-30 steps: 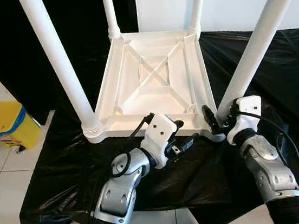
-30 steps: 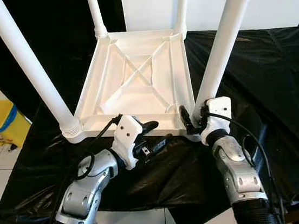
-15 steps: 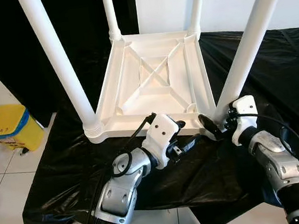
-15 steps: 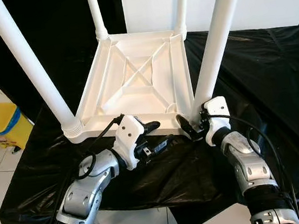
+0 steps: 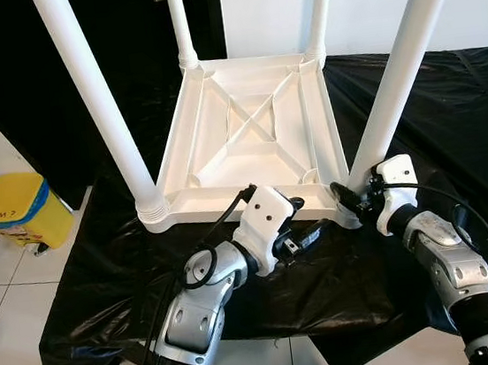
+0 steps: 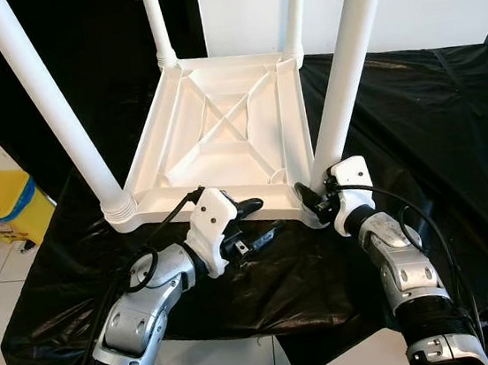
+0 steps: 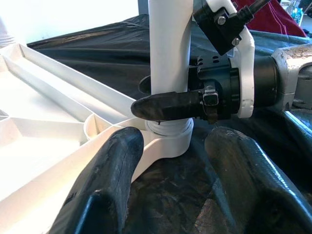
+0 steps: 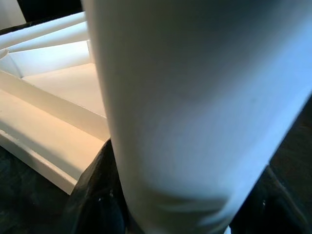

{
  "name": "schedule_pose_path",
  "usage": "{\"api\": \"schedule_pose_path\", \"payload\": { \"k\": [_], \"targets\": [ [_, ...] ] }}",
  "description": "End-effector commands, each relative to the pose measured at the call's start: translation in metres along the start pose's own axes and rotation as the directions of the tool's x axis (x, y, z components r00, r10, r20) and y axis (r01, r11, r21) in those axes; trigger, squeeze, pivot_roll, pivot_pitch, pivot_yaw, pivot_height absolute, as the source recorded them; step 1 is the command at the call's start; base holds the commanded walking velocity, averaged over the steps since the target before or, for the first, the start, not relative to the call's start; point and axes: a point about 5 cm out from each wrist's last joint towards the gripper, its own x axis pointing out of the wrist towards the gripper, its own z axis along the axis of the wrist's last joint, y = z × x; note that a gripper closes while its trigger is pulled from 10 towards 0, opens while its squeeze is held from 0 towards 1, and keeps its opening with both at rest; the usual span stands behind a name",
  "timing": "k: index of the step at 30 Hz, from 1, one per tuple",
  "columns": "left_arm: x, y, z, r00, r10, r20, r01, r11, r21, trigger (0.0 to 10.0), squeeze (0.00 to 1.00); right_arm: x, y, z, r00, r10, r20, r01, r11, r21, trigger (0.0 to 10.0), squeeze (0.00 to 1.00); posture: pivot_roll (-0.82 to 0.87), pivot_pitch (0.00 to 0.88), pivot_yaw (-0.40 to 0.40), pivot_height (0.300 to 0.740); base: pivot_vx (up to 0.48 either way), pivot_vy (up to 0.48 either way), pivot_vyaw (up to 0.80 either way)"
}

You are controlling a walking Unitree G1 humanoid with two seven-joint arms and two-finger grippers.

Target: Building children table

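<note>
White table, black sheet beneath (glossy), yellow bin, blue band.

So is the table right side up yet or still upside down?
Upside down: the white table lies top-down on the black sheet, ribbed underside showing, all four legs pointing up. The right gripper clasps the near right leg.

The right hand clasps the white table leg just above its socket on the upturned tabletop.

We see a smooth white plastic table on crinkled, glossy black plastic sheeting.
</note>
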Motion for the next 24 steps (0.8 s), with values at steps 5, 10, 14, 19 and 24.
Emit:
{"api": "schedule_pose_path", "payload": {
  "k": [5, 10, 14, 19, 24],
  "targets": [
    [0.002, 0.000, -0.002, 1.000, 0.016, -0.004, -0.016, 1.000, 0.003, 10.0, 0.00, -0.007, 0.012, -0.017, 0.993, -0.093, -0.067, 0.095, 0.995, 0.023, 10.0, 0.00, -0.10, 0.052, 0.021, 0.740, 0.000, 0.000, 0.00],
    [0.004, -0.001, -0.002, 1.000, 0.005, -0.003, -0.005, 1.000, 0.003, 10.0, 0.00, -0.005, 0.023, -0.017, 0.981, -0.185, -0.061, 0.188, 0.981, 0.052, 10.0, 0.00, -0.11, 0.052, 0.025, 0.740, 0.000, 0.000, 0.00],
    [0.004, -0.001, -0.002, 1.000, 0.002, -0.002, -0.002, 1.000, 0.003, 10.0, 0.00, -0.004, 0.024, -0.017, 0.973, -0.220, -0.063, 0.224, 0.973, 0.062, 10.0, 0.00, -0.11, 0.052, 0.025, 0.740, 0.000, 0.000, 0.00],
    [0.005, -0.002, -0.001, 1.000, -0.003, -0.001, 0.003, 1.000, 0.002, 10.0, 0.00, -0.003, 0.027, -0.016, 0.941, -0.333, -0.062, 0.337, 0.939, 0.061, 10.0, 0.00, -0.11, 0.054, 0.022, 0.740, 0.000, 0.000, 0.00],
    [0.005, -0.004, -0.002, 1.000, -0.006, -0.002, 0.006, 1.000, 0.001, 10.0, 0.00, -0.001, 0.041, -0.016, 0.868, -0.492, -0.064, 0.495, 0.867, 0.058, 10.0, 0.00, -0.11, 0.056, 0.019, 0.740, 0.000, 0.000, 0.00]
  ]
}}
